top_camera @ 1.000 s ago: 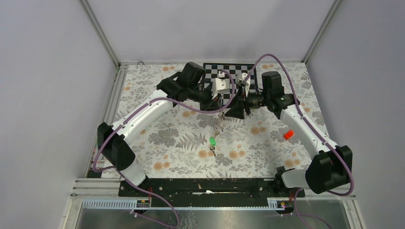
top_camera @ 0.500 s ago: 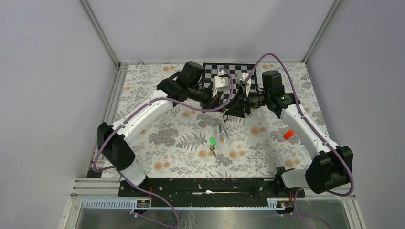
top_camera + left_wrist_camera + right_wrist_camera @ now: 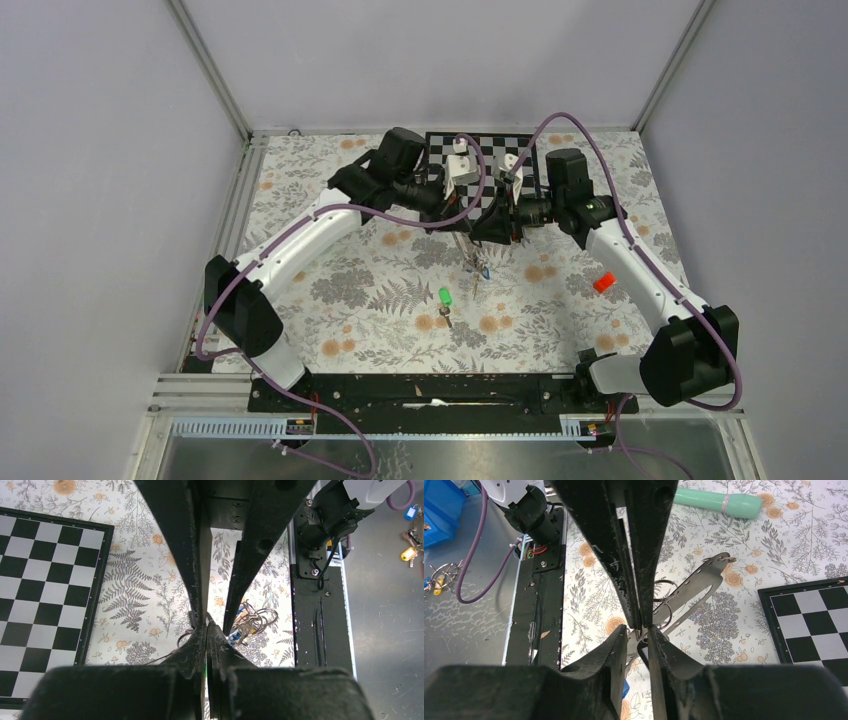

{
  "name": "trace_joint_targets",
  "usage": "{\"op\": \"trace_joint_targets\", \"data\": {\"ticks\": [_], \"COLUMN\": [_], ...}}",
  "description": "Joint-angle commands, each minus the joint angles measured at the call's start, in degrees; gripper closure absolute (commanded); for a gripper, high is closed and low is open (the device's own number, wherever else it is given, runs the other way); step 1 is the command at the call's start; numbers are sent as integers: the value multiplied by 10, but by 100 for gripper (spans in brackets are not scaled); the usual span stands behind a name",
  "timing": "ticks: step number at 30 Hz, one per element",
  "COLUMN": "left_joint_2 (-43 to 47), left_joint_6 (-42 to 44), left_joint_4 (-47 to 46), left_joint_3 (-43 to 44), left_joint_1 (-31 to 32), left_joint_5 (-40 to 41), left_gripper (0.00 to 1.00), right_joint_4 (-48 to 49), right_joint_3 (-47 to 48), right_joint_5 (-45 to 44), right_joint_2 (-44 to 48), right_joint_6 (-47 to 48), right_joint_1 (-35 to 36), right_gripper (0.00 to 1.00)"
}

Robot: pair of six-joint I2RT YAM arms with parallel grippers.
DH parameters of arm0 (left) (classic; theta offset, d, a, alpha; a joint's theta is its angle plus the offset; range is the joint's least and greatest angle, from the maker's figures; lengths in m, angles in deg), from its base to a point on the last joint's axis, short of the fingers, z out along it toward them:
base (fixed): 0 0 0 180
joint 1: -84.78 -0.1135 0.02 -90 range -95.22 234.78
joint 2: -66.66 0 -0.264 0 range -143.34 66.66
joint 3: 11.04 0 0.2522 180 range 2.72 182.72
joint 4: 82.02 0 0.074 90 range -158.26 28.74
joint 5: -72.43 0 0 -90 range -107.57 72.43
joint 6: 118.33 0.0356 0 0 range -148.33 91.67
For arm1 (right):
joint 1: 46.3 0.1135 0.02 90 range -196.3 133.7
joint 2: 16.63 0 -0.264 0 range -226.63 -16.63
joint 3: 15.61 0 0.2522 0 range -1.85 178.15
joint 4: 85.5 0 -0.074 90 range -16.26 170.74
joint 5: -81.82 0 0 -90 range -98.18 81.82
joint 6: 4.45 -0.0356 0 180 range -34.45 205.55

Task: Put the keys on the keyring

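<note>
We judge keyring [image 3: 257, 620] part-loaded; green key [image 3: 443, 296] left.
Jaws: left gripper [image 3: 206, 627] together, seemingly on keyring; right gripper [image 3: 639, 632] slightly apart; green key loose at 6 o'clock.

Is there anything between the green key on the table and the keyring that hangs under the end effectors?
Nothing visible does. Only bare floral cloth lies between the green key and the keyring hanging below the left end effector.
</note>
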Motion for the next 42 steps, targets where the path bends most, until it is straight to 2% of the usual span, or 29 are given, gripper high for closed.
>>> {"op": "trace_joint_targets", "data": {"ticks": [1,9,23,31,34,36,42], "left_joint_2": [6,6,3,1,1,5,19], "left_joint_6": [-25,-39,-61,-61,-61,-53,-3], "left_joint_4": [-53,-66,-83,-84,-87,-87,-78], "left_joint_3": [-4,-14,-22,-26,-27,-32,-53], "left_joint_1": [-12,-18,-18,-20,-32,-41,-56], "left_joint_5": [-33,-47,-61,-63,-80,-101,-139], "left_gripper": [100,100,100,100,100,95,65], "right_joint_4": [6,22,80,85,78,56,-7], "right_joint_3": [-5,-10,-24,-28,-23,-13,14], "right_joint_5": [13,12,11,11,-6,-26,-74], "right_joint_2": [3,3,2,6,8,9,10], "right_joint_6": [13,-1,-56,-58,-53,-41,-1], "right_joint_1": [6,6,8,8,7,7,7], "right_gripper": [73,86,84,99,100,100,100]}}
